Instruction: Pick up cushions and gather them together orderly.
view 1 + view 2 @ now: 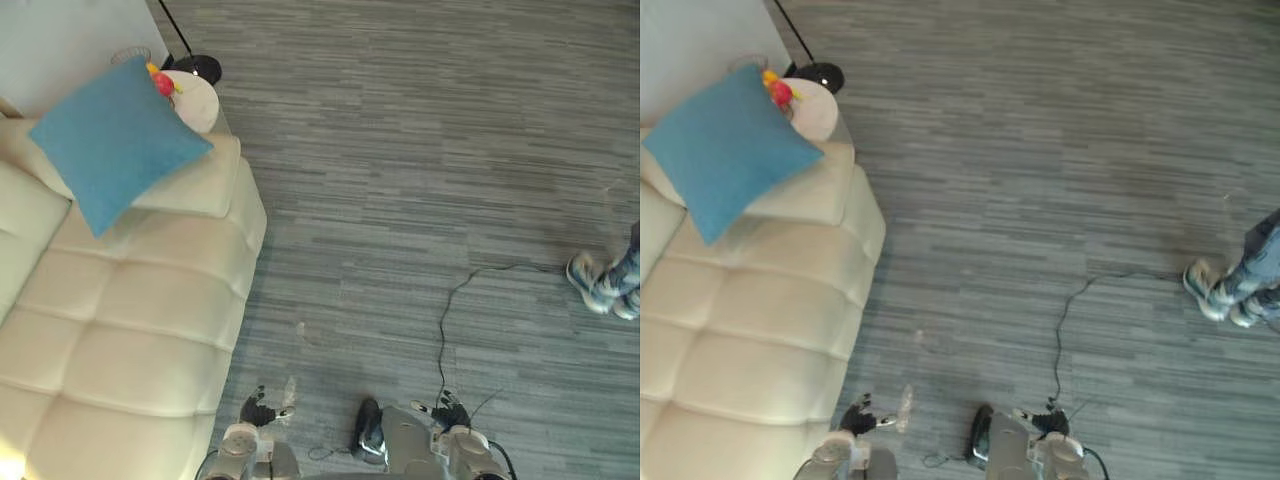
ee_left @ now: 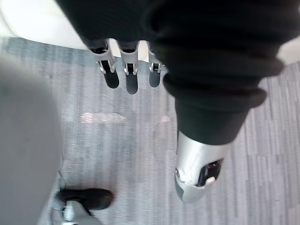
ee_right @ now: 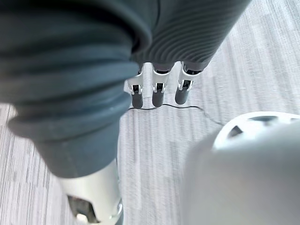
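Observation:
A blue cushion (image 1: 112, 138) leans on the cream sofa's (image 1: 110, 330) armrest at the far left, also seen as the blue cushion (image 1: 725, 148) in the right eye view. My left hand (image 1: 258, 408) hangs low by the sofa's near corner, fingers (image 2: 131, 75) straight and holding nothing. My right hand (image 1: 450, 410) hangs low over the carpet, its fingers (image 3: 158, 91) straight and empty too. Both hands are far from the cushion.
A round side table (image 1: 192, 98) with a red and yellow object (image 1: 160, 82) stands behind the armrest, a black lamp base (image 1: 198, 68) beside it. A person's shoes (image 1: 600, 282) stand at the right edge. Grey carpet (image 1: 420, 160) spreads wide to the right of the sofa.

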You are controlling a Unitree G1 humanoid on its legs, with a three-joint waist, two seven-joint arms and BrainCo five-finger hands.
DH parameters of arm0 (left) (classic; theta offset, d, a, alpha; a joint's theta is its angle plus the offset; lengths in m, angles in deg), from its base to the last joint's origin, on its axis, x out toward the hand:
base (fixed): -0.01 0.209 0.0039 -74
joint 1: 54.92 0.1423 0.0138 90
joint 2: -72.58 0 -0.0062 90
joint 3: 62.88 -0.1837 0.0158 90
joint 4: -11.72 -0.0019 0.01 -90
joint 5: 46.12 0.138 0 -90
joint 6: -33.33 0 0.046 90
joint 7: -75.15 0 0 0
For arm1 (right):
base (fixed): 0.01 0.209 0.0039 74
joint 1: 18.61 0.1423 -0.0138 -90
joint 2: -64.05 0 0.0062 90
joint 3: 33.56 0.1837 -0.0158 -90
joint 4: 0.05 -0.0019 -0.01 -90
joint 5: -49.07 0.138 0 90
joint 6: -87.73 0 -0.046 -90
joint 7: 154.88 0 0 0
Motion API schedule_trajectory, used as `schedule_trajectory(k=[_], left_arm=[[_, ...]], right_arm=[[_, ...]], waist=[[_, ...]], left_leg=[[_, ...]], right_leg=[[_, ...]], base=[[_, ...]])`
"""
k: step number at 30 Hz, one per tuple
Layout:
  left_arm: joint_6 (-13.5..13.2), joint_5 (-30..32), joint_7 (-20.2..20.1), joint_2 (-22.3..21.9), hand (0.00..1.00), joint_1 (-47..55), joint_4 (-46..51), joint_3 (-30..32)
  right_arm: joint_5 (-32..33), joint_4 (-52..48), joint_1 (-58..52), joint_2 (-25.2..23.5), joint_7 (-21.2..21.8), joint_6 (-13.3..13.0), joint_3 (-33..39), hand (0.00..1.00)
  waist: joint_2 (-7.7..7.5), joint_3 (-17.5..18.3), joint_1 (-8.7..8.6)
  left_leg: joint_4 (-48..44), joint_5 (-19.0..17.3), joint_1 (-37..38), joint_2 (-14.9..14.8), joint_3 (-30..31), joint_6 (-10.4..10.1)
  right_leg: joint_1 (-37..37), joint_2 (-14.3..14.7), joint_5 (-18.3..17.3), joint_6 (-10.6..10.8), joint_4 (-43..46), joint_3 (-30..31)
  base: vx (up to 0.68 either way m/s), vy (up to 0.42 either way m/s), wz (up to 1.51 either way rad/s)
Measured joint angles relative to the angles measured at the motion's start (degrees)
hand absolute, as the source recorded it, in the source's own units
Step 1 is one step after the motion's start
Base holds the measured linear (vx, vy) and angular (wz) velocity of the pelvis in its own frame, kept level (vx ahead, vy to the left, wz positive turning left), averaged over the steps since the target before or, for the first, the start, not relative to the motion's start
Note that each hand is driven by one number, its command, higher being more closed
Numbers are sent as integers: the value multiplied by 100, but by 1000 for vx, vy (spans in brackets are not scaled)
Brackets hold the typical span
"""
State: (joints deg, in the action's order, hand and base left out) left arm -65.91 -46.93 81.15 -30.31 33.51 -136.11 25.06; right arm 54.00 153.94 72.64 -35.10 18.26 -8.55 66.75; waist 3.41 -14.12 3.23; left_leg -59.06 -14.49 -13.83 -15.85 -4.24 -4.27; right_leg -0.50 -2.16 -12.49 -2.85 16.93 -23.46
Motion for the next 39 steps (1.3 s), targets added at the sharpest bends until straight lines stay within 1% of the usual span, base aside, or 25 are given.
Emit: schedule_trajectory(k=[3, 5, 6, 7, 8, 12, 13, 14, 15, 16, 17, 19, 22, 24, 25, 26, 28, 29, 30, 31, 33, 34, 35, 38, 39], left_arm=[[-26, -57, 13, -5, 0, 3, 147, 75], [-9, -54, 29, -11, 0, -39, 153, 94], [0, -53, 32, -26, 0, -31, 126, 90], [-1, -56, 35, -5, 0, -47, 102, 105], [-1, -55, 44, 78, 0, -88, 106, 93], [7, -55, 32, 137, 0, -119, 74, 87], [9, -57, 25, 135, 0, -56, 80, 90], [18, -58, 25, 142, 0, 30, 69, 93], [19, -58, 27, 153, 0, 53, 68, 94], [23, -111, 25, 196, 0, 96, 37, 82], [71, -144, 27, 265, 0, 88, -25, -6], [100, -172, 31, 299, 0, 148, -23, -124], [113, -172, 41, 284, 0, 137, -19, -123], [114, -170, 44, 255, 0, 106, -12, -123], [113, -165, 45, 237, 0, 87, -11, -124], [113, -165, 45, 234, 0, 86, -11, -126], [111, -163, 40, 217, 0, 76, -19, -128], [110, -163, 38, 214, 0, 103, -23, -127], [107, -162, 38, 129, 0, 125, -39, -115], [89, -154, 17, 3, 0, 157, -80, -117], [82, -150, 1, -94, 0, 161, -125, -96], [77, -150, -10, -157, 0, 116, -117, 49], [54, -156, -10, -168, 0, 106, -85, 113], [-12, -152, -12, -167, 0, 108, -11, 83], [-14, -153, -12, -172, 0, 106, -7, 78]], right_arm=[[22, -7, 6, -13, -10, -2, 65, 0], [23, -15, 123, -41, -15, -4, 79, 0], [22, -27, 144, -55, -35, -9, 93, 0], [22, -5, 151, -156, -54, -5, 93, 0], [20, -23, 189, -269, -54, -14, 51, 0], [14, -64, 297, -401, -48, -20, 50, 0], [7, -60, 297, -404, -36, -27, 50, 0], [5, -19, 277, -397, -24, -28, 49, 0], [6, -16, 267, -405, -16, -27, 46, 0], [2, -16, 245, -451, 5, -24, 15, 0], [2, -15, 153, -460, 19, -20, -13, 0], [3, -22, 84, -431, 18, -16, -64, 0], [5, -39, 56, -383, 16, -24, -163, 0], [5, -44, 181, -387, 19, -39, -207, 0], [6, -52, 244, -387, 18, -47, -208, 0], [7, -54, 246, -388, 19, -50, -209, 0], [6, -56, 156, -387, 15, -50, -207, 0], [7, -62, 116, -370, 17, -47, -204, 0], [25, -147, 52, -268, 26, -51, -177, 0], [16, -212, 20, -187, 29, -54, -174, 0], [20, -223, 9, -154, 41, -63, -119, 0], [53, -223, -48, -181, 53, -67, -16, 0], [83, -210, -128, -193, 56, -69, 23, 0], [204, -241, -183, -191, 61, -115, 24, 0], [205, -246, -175, -191, 61, -121, 23, 0]], waist=[[-31, 11, 37], [-34, 7, 55], [-22, 15, 85], [-95, 2, 202], [-291, 69, 198], [-454, 132, 248], [-432, 158, 263], [-400, 185, 273], [-405, 186, 279], [-508, 220, 276], [-582, 253, 214], [-577, 255, 184], [-547, 258, 91], [-452, 221, 7], [-414, 196, -6], [-415, 197, -7], [-503, 204, -21], [-568, 247, -34], [-371, 275, -99], [-176, 350, -101], [-55, 345, -111], [-5, 305, -119], [10, 292, -34], [-101, 323, 2], [-108, 327, 3]], left_leg=[[958, -91, -518, 237, -577, 2], [2831, 249, -714, 652, -703, 152], [4234, 1063, -619, 941, -651, 220], [4821, 2035, -386, 1143, -544, 401], [5000, 2105, -308, 1299, -584, 455], [4902, 1863, -265, 1500, -619, 676], [4673, 1524, -198, 1552, -641, 695], [4468, 1158, -56, 1555, -626, 666], [4475, 1066, 30, 1566, -618, 654], [4535, 822, 288, 1703, -528, 654], [4532, 668, 484, 1800, -404, 665], [4619, 597, 863, 1820, -222, 700], [4757, 492, 1319, 1745, 72, 703], [4840, 391, 1502, 1525, 318, 595], [4877, 304, 1594, 1392, 420, 503], [4885, 271, 1626, 1363, 455, 463], [4808, 0, 1809, 1374, 674, 282], [4655, -217, 1824, 1392, 825, 199], [4417, -472, 1819, 1229, 1069, 107], [4175, -533, 1771, 1066, 1132, 36], [3414, -495, 1404, 927, 1110, -31], [2338, -341, 945, 737, 944, -260], [1591, -328, 634, 400, 428, -237], [1909, -284, 308, 226, -785, 47], [2069, -263, 261, 232, -894, 82]], right_leg=[[-621, 24, 27, -13, -576, -61], [-840, -14, 0, 37, -790, -56], [-1026, -2, -78, 223, -893, -6], [-1284, -22, -215, 469, -998, 137], [-1335, -147, -116, 596, -1125, 122], [-1533, -298, 521, 904, -1350, 355], [-1546, -357, 579, 986, -1059, 451], [-1273, -501, 523, 1060, -83, 577], [-1140, -573, 520, 1075, 303, 599], [-464, -997, 845, 1312, 2050, 689], [90, -1223, 647, 1241, 3267, 836], [577, -1338, 128, 984, 3974, 699], [949, -1310, -343, 796, 3120, 279], [1318, -957, -302, 740, 1729, 300], [1499, -661, 31, 786, 718, 587], [1548, -593, 164, 802, 415, 688], [1546, -485, 858, 871, -680, 1220], [1513, -488, 1219, 857, -660, 1426], [1531, -344, 1268, 614, -211, 1432], [1538, -248, 936, 507, 36, 1203], [1338, -216, 730, 424, 65, 908], [1010, -150, 640, 352, -82, 633], [553, -87, 610, 208, -280, 298], [-33, -180, 583, 184, -768, -177], [-70, -202, 583, 195, -813, -226]], base=[[404, -66, 13], [421, 69, -8], [612, 153, -22], [540, 119, -1], [459, 86, 10], [356, 127, 32], [320, 157, 13], [324, 158, 5], [374, 163, 4], [398, 123, 24], [333, 98, 35], [311, 45, 48], [402, -21, 56], [387, -155, 56], [283, -147, 43], [366, -231, 36], [376, -295, 56], [376, -397, 91], [445, -455, 92], [467, -396, 87], [369, -271, 76], [389, -266, 107], [326, -207, 96], [299, -148, 79], [236, -72, 73]])
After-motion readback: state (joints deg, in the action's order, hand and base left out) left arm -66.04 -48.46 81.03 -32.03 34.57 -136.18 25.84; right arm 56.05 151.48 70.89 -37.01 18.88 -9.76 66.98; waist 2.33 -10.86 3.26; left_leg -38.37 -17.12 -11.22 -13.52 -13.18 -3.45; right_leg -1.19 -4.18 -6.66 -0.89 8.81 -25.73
